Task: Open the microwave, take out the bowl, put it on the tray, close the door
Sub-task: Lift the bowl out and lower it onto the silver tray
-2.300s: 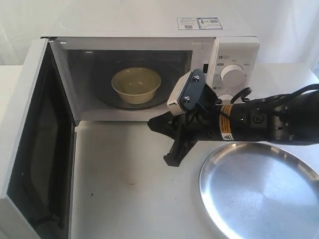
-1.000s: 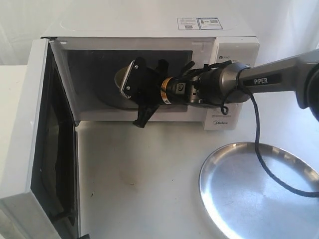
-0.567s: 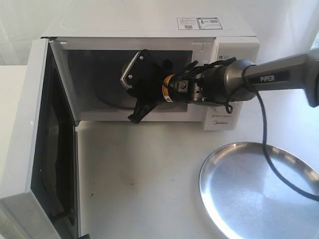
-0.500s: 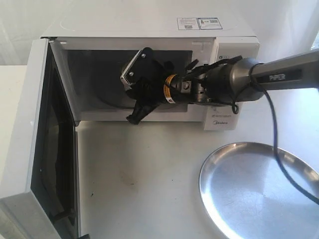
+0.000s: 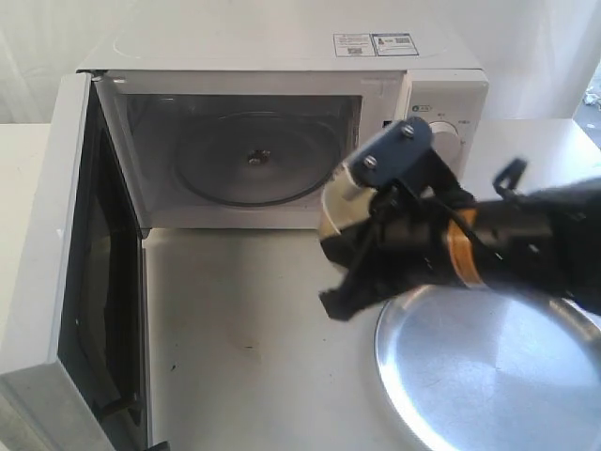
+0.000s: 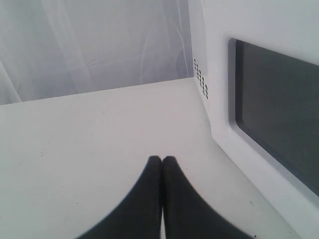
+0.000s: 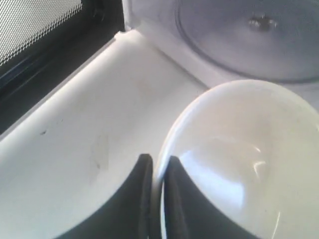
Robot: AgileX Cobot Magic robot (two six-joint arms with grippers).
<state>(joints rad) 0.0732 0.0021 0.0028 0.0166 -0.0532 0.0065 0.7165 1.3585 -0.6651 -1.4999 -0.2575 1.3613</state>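
Note:
The white microwave (image 5: 282, 47) stands with its door (image 5: 56, 235) swung wide to the left, and its cavity holds only the glass turntable (image 5: 249, 160). My right gripper (image 7: 157, 162) is shut on the rim of the cream-white bowl (image 7: 244, 164), one finger inside and one outside. The exterior view shows that bowl (image 5: 340, 218) held above the table in front of the microwave, just left of the steel tray (image 5: 488, 376). My left gripper (image 6: 162, 160) is shut on nothing, high over the table beside the door's outer window (image 6: 279, 124); the exterior view does not show it.
The open door's edge juts out toward the front left of the table (image 5: 235, 338). The right arm's dark body (image 5: 526, 249) crosses above the tray's far rim. White curtain hangs behind the microwave.
The right gripper has pulled back out of the cavity with the bowl, moving toward the front right near the tray. The turntable now shows bare. The door has swung a little back toward the cavity.

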